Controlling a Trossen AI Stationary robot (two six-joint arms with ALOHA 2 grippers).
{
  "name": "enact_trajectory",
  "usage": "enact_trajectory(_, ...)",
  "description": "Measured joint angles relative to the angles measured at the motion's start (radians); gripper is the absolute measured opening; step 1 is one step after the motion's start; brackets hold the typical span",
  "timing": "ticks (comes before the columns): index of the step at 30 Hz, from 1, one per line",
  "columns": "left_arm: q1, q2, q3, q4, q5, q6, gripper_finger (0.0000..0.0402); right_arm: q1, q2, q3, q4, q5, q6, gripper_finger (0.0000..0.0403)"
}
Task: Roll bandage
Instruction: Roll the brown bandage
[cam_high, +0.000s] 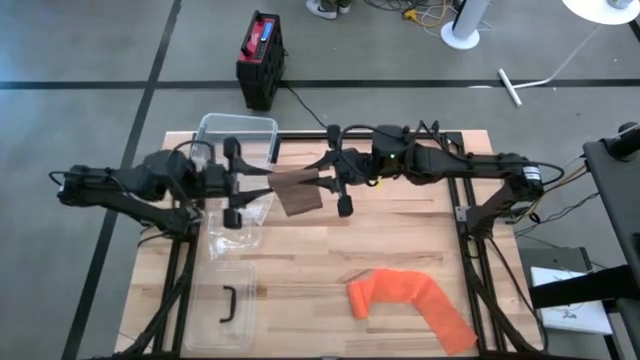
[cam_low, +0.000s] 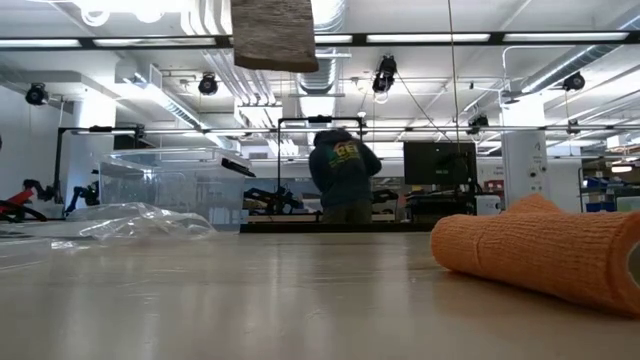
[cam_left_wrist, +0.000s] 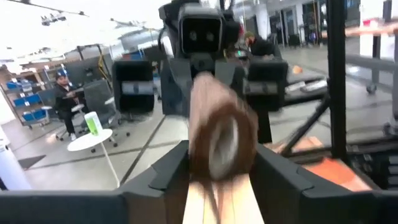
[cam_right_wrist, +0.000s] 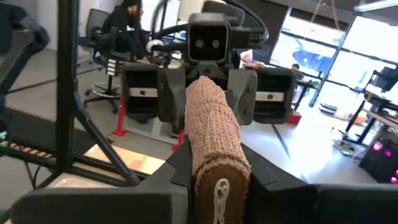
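Note:
A brown bandage (cam_high: 296, 190), partly rolled, hangs in the air between my two grippers over the table's far middle. A loose flap (cam_high: 300, 203) of it hangs below the roll and shows at the top of the low view (cam_low: 272, 35). My left gripper (cam_high: 264, 183) comes in from the left and is opening at the bandage's left end. My right gripper (cam_high: 324, 181) comes in from the right and is shut on its right end. An orange bandage (cam_high: 410, 300) lies on the table near the front right. My left gripper is letting go of the roll's left end (cam_left_wrist: 214, 165) with its two fingers, coming level from the table's left, along the roll. The roll is lifted clear of the table. My right gripper pinches the roll's right end (cam_right_wrist: 214, 171) between its two fingers, coming level from the table's right, along the roll. The roll runs level across to the other gripper, with the flap hanging below it.
A clear plastic box (cam_high: 238, 138) stands at the far left under my left arm. A crumpled clear bag (cam_high: 235, 228) lies in front of it, and the box's lid (cam_high: 225, 305) lies near the front left. People sit and stand in the room beyond.

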Motion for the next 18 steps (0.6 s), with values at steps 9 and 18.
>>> enact_trajectory(9,0.0,-0.174,-0.048,-0.119,0.0,0.009,0.0191,0.0,-0.01,0.012,-0.041,-0.039,-0.085,0.0051)
enact_trajectory(18,0.0,-0.233,-0.214,-0.015,0.0,-0.008,0.0198,0.015,-0.011,-0.005,-0.052,-0.063,-0.168,0.005)
